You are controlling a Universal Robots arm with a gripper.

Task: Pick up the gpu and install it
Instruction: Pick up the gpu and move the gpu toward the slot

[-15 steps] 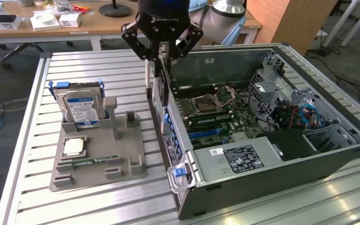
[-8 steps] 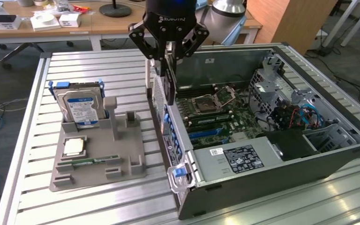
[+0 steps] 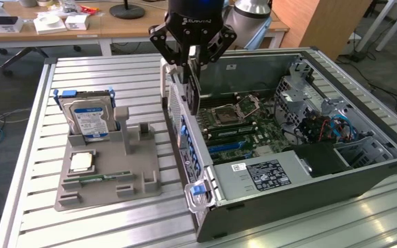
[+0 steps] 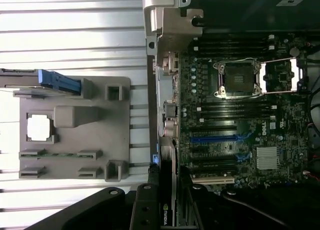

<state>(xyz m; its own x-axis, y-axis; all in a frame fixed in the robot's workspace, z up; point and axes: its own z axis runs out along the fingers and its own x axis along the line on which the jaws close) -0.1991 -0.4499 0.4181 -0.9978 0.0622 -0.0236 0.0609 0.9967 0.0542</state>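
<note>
My gripper is shut on the gpu, a thin card that hangs edge-down between the fingers. It is above the open computer case, by the case's wall on the exterior view's left. In the wrist view the gpu shows edge-on with a green logo, clamped between the black fingers. Beyond it lies the motherboard with a blue slot. The card's lower edge is still above the motherboard and apart from the slots.
A grey holder tray sits on the slatted table at the exterior view's left. It carries a hard drive with a blue label, a processor chip and a RAM stick. Cables and drive cages fill the case's far side.
</note>
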